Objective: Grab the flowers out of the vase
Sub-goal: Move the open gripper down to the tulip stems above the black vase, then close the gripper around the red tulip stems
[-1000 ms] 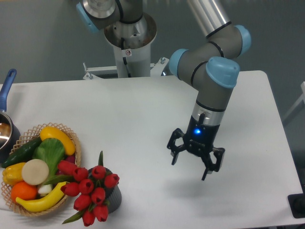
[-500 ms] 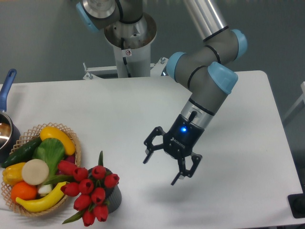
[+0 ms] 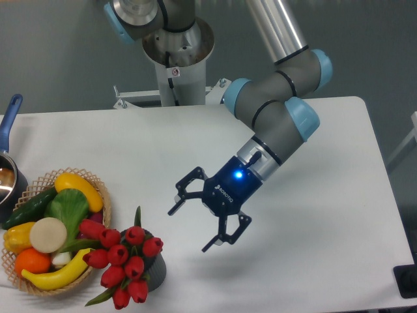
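Note:
The flowers (image 3: 124, 261), a tight bunch of red tulip buds with green leaves, stand in the vase (image 3: 155, 272), a short dark grey cylinder near the table's front left. Most of the vase is hidden behind the buds. My gripper (image 3: 192, 228) hangs above the table just right of the bunch, tilted toward it. It is open, with its two fingers spread wide and nothing between them. A small gap of bare table separates its fingertips from the nearest bud.
A wicker basket (image 3: 104, 195) of fruit and vegetables sits directly left of the flowers, touching them. A blue-handled pot (image 3: 9, 169) is at the left edge. The arm's base column (image 3: 176, 59) rises behind the table. A dark object (image 3: 407, 280) sits at the front right corner.
The gripper has swung left and up across the table, from the right-middle toward the flowers, tilting more sideways. It stayed open. The flowers and vase have not moved.

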### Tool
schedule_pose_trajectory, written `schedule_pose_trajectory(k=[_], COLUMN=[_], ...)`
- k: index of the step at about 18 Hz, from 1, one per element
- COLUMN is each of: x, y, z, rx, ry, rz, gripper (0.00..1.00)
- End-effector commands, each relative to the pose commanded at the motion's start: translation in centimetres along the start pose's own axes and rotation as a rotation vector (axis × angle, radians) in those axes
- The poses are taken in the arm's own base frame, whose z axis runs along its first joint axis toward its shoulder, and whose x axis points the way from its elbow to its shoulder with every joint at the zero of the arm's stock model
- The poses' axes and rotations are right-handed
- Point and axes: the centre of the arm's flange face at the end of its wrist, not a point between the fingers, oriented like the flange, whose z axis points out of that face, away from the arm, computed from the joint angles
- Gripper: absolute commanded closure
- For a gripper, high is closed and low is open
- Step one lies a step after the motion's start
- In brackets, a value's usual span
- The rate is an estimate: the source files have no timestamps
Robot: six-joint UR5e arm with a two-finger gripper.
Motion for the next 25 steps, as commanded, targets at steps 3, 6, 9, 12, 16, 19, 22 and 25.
schedule_pose_trajectory(k=[3,6,9,12,16,19,22,25], x=[0.3,1.0,1.5,2.0,2.3,2.4,2.0,1.6], y=[0.1,0.3,-0.2,-0.1,0.5,0.0,-0.3,-0.7], z=[1.4,3.3,4.0,5.0,6.7,7.9,8.5,8.6], rx=[-0.004,-0.01,-0.009,-0.014,-0.016,-0.018,-0.019,-0.018], ry=[0.022,0.052,0.061,0.076,0.096,0.111,0.116,0.113], rz=[0.001,0.015,0.046,0.047,0.062,0.077,0.088,0.092], gripper=[0.0,0.0,0.01,0.02,0.04,0.08,0.18,0.53])
